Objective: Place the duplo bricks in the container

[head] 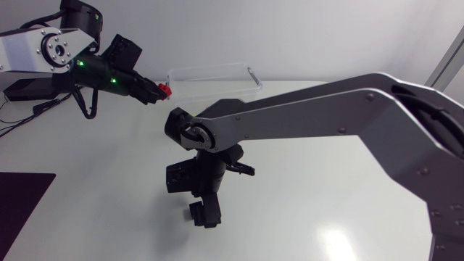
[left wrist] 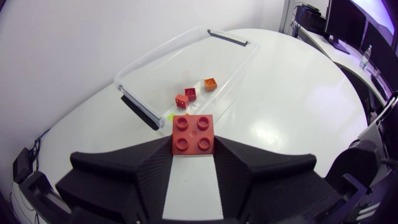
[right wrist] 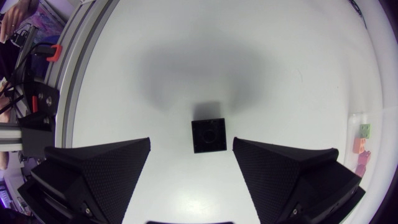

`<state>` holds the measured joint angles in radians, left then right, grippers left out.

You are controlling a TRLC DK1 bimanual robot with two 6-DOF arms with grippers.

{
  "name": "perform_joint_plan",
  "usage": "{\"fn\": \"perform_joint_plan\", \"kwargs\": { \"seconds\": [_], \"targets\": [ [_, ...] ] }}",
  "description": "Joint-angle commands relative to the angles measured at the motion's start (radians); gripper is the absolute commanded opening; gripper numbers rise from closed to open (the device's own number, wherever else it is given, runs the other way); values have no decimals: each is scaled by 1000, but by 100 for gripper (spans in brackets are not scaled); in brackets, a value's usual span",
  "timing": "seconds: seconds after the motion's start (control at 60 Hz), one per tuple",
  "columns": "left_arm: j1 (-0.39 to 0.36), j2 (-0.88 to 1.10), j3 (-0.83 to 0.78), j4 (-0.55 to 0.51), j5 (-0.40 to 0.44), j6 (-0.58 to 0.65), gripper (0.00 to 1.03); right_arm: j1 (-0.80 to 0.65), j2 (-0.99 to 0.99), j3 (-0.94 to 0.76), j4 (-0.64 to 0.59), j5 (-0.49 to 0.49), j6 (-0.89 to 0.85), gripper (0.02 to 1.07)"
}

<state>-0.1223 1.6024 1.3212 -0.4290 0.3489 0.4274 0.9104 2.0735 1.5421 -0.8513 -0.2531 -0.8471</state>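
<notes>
Left pincer point(left wrist: 193, 147) clenched on red brick point(left wrist: 193, 134), just short of container point(left wrist: 155, 59) at counter's far edge; small bricks point(left wrist: 190, 93) inside. I'd clear near rim fully, lower, then let go: early release risks bounce off rim. Right pincer point(right wrist: 192, 144) released above black brick point(right wrist: 208, 135) mid-counter; I'd centre it, descend square.

The right gripper point(right wrist: 191, 140) hangs open over the white table point(right wrist: 249, 68); a black brick point(right wrist: 208, 135) lies between its spread fingers, touching neither.
</notes>
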Motion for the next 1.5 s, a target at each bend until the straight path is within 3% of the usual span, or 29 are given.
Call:
{"fn": "perform_joint_plan", "kwargs": {
  "seconds": [0.0,0.133,0.2,0.3,0.45,0.5,0.567,0.733,0.95,1.2,1.25,1.3,1.317,1.35,1.4,1.483],
  "targets": [
    [4,-9,55,-16,16,10,24,16,46,55,-31,21,-32,96],
    [-4,7,95,-22,16,2,24,31,99,105,-71,51,-32,95],
    [-7,16,116,-24,22,-6,24,35,122,118,-80,54,-38,87],
    [-10,39,147,-24,24,-18,24,38,148,124,-86,67,-38,85],
    [-16,79,199,-16,25,-44,24,36,178,135,-89,77,-50,47],
    [-19,90,211,-8,25,-52,24,36,181,138,-89,77,-50,40],
    [-25,111,231,26,25,-81,24,31,183,141,-94,77,-50,18],
    [-45,185,296,105,24,-164,24,-2,96,115,-114,69,-44,18],
    [-79,300,406,173,12,-254,25,-100,-87,58,-115,-15,-40,18],
    [-120,433,535,236,-91,-312,29,-249,-225,41,-117,-126,-30,18],
    [-128,461,555,249,-133,-319,39,-265,-234,44,-114,-135,-26,18],
    [-137,499,590,257,-177,-331,63,-304,-251,64,-106,-156,-13,18],
    [-145,513,602,257,-203,-331,76,-311,-253,69,-104,-160,-10,18],
    [-152,528,612,262,-243,-329,89,-326,-256,82,-104,-172,-4,18],
    [-165,538,615,273,-291,-322,98,-344,-262,99,-92,-183,10,18],
    [-185,550,618,280,-346,-314,99,-370,-266,131,-72,-193,36,18]
  ]
}}
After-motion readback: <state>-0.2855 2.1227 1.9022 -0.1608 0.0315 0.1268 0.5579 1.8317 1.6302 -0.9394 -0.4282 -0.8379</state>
